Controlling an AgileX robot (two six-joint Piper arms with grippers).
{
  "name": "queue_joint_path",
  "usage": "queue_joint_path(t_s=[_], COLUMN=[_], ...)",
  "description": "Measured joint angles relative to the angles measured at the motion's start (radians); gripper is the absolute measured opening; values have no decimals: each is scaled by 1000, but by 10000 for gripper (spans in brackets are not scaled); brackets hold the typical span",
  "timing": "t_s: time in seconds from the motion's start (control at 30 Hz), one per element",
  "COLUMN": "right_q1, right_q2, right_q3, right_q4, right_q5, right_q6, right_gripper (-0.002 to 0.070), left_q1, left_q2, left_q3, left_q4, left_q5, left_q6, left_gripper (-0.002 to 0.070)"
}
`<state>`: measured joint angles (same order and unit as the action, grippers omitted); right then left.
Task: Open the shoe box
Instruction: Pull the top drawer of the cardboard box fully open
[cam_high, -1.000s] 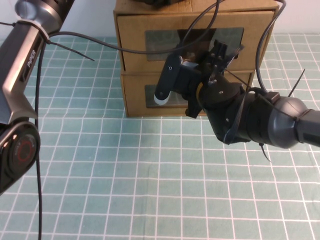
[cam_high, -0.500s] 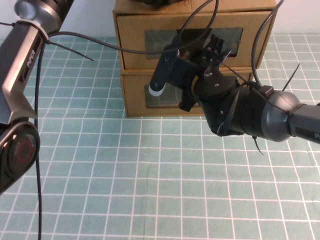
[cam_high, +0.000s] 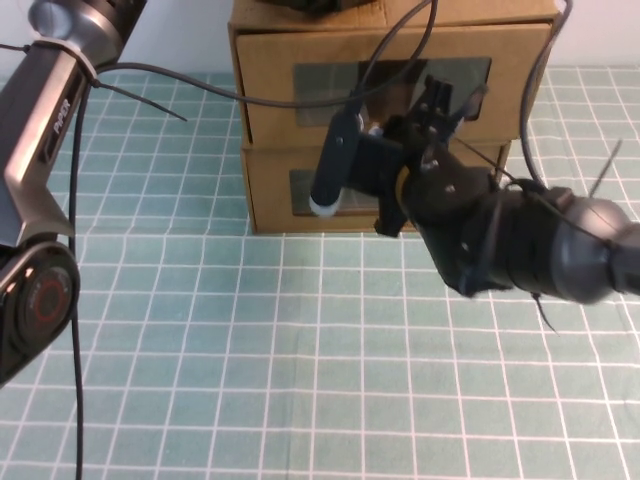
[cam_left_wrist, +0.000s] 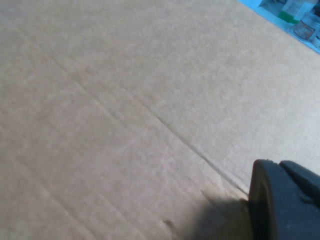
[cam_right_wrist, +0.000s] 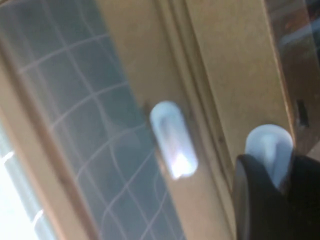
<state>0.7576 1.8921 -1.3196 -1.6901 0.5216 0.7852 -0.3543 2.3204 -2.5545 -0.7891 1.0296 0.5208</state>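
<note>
Two brown cardboard shoe boxes are stacked at the back of the table, an upper box (cam_high: 270, 90) on a lower box (cam_high: 268, 205), each with a dark window in its front. My right gripper (cam_high: 328, 200) is at the handle on the lower edge of the upper box's front. In the right wrist view the right gripper (cam_right_wrist: 272, 165) is close to the cardboard front (cam_right_wrist: 135, 50), and a white handle shows on each box. My left gripper (cam_left_wrist: 282, 200) rests on the flat cardboard top of the upper box (cam_left_wrist: 125, 100).
The left arm (cam_high: 45, 120) rises along the left edge. Black cables (cam_high: 240, 95) hang across the box fronts. The green gridded mat (cam_high: 250, 360) stretches out in front of the boxes.
The right gripper pushed in toward the upper box's front half a second ago and now sits slightly back and lower. The boxes and the left arm have not visibly moved.
</note>
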Motion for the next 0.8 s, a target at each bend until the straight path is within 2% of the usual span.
queue_joint_path(t_s=[0.27, 0.6, 0.8], right_q1=[110, 364, 441], right_q2=[-148, -282, -331], right_q3=[198, 355, 391], right_q4=[8, 220, 286], right_q5=[59, 229, 298], right_q6=[51, 90, 90], right_gripper=[108, 105, 105], left_q1=[4, 7, 7], left_q2=[0, 0, 0], left_q3=[0, 0, 0], left_q4=[-15, -15, -13], left_q5=[21, 25, 25], left_q6=[-5, -6, -6], left_gripper=[-5, -5, -5])
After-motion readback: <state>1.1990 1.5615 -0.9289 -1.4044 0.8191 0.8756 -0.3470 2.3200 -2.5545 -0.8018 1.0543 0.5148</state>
